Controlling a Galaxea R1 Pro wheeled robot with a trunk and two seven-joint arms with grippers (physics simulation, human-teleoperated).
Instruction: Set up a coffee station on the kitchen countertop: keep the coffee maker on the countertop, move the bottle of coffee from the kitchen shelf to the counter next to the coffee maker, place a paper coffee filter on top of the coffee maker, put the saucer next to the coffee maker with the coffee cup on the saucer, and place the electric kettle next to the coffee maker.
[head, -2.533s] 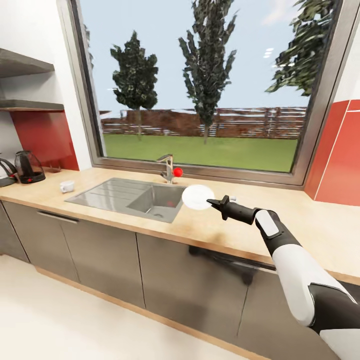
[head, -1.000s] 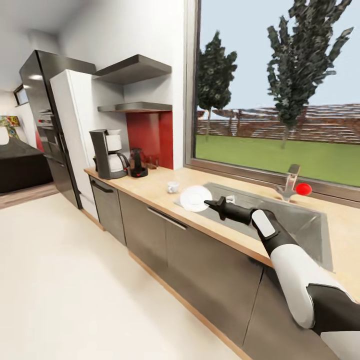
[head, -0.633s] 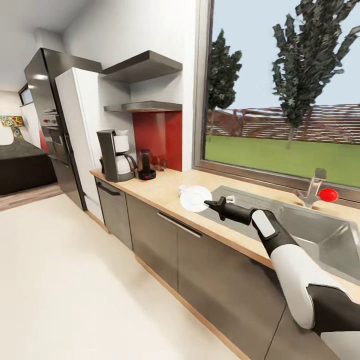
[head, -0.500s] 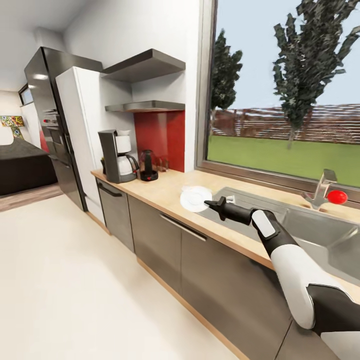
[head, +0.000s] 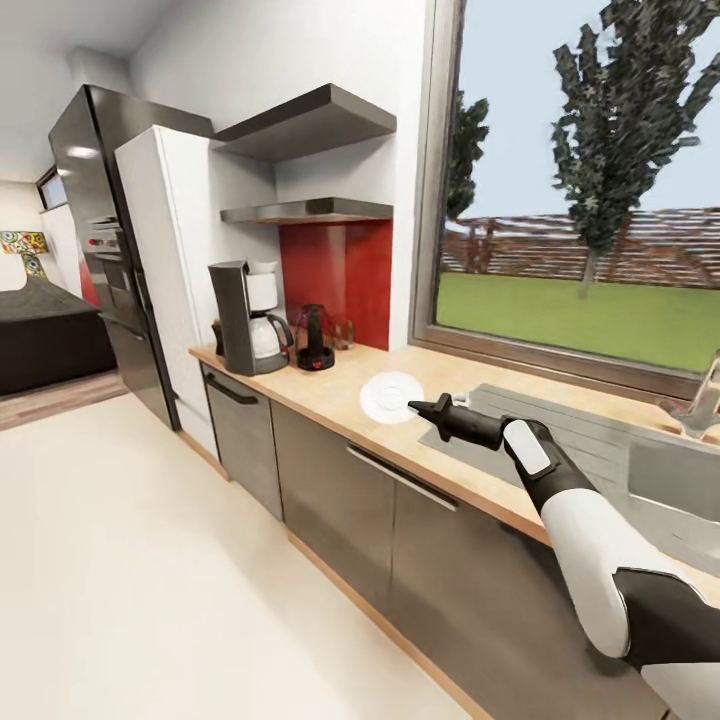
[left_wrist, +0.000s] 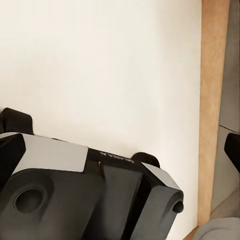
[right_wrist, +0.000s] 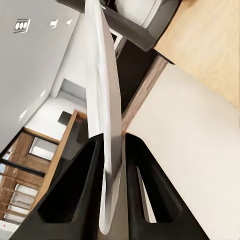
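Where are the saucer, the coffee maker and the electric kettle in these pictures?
saucer (head: 391, 397), head view, centre of the white disc.
coffee maker (head: 232, 322), head view, dark tower beside the glass carafe.
electric kettle (head: 315, 335), head view, middle of its dark body.

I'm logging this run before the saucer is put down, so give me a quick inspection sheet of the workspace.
Surface: light wooden countertop over grey cabinets, steel sink set into it.
Job's things: black coffee maker with glass carafe and dark electric kettle on a red-trimmed base stand side by side at the counter's far end; round white saucer is held edge-on.
Clutter: small glass item behind the kettle, too small to identify.
Grippers: right gripper shut on the saucer's rim; left gripper state cannot be told.
Cables: nothing seen.
Surroundings: red backsplash, two grey wall shelves, fridge, large window.
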